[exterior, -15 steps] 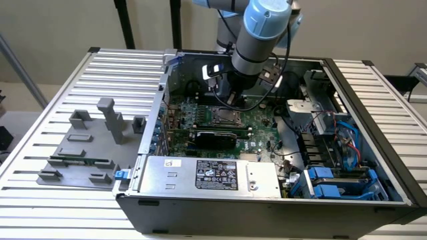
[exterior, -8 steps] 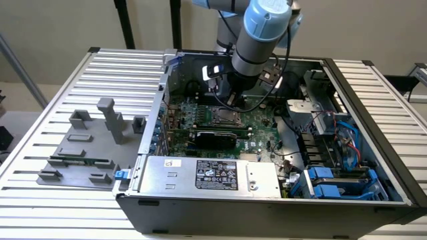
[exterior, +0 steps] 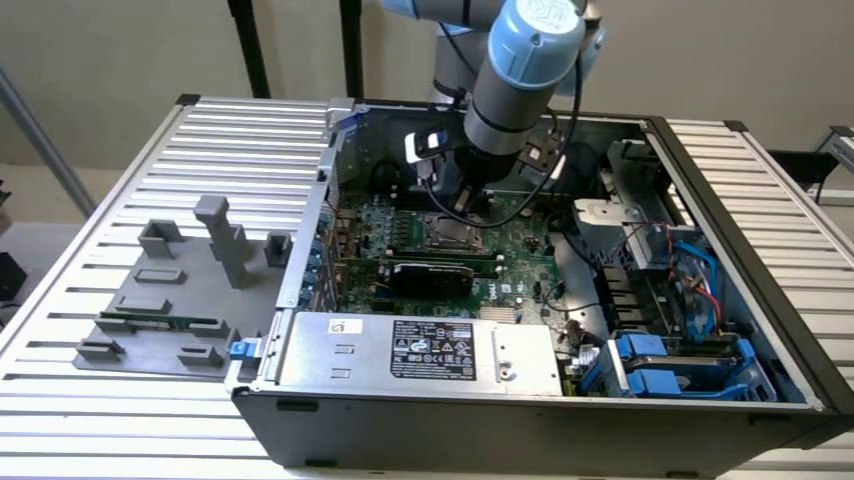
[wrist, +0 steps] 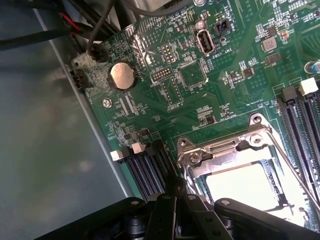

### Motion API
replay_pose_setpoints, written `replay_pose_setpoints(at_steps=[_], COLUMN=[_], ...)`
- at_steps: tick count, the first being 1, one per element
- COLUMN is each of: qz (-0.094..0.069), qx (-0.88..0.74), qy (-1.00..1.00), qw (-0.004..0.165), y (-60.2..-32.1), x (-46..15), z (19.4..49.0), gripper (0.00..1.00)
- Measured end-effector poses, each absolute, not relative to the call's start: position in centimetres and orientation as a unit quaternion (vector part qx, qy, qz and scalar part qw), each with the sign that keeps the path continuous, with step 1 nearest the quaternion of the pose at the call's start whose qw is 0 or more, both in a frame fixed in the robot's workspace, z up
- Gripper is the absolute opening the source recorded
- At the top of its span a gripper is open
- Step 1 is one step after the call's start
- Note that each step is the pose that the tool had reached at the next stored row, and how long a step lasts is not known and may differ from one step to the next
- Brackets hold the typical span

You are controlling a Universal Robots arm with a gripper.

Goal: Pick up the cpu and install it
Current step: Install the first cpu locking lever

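Note:
In the wrist view a pale, silvery square, the cpu (wrist: 240, 187), lies inside the metal socket frame (wrist: 220, 152) on the green motherboard (wrist: 190, 85). The frame's plate appears to lie around it. My gripper (wrist: 174, 194) is shut with nothing visible between its black fingers. Its tips are right at the frame's corner, beside the memory slots (wrist: 145, 167). In the exterior view the gripper (exterior: 465, 208) hangs low inside the open computer case, just above the socket frame (exterior: 447, 236).
Case walls (exterior: 327, 190) surround the board. A silver power supply (exterior: 414, 350) sits at the front, and blue drive bays (exterior: 681, 365) and cables are on the exterior view's right. A grey fixture (exterior: 174, 300) holding a green memory stick (exterior: 160, 322) lies outside the case on the exterior view's left.

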State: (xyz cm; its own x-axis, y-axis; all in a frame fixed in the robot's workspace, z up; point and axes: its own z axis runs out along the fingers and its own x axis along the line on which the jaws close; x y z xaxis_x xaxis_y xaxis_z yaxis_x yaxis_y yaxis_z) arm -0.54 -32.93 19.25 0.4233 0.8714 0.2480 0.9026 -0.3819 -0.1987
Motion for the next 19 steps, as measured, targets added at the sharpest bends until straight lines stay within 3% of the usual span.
replay_pose_setpoints(at_steps=[12,19], qz=[-0.052,-0.053], qx=[-0.829,-0.829], qy=[-0.534,-0.534], qw=[0.155,0.156], y=[-33.3,-33.3], x=[-0.6,-0.6], z=[19.4,21.4], gripper=[0.11,0.11])
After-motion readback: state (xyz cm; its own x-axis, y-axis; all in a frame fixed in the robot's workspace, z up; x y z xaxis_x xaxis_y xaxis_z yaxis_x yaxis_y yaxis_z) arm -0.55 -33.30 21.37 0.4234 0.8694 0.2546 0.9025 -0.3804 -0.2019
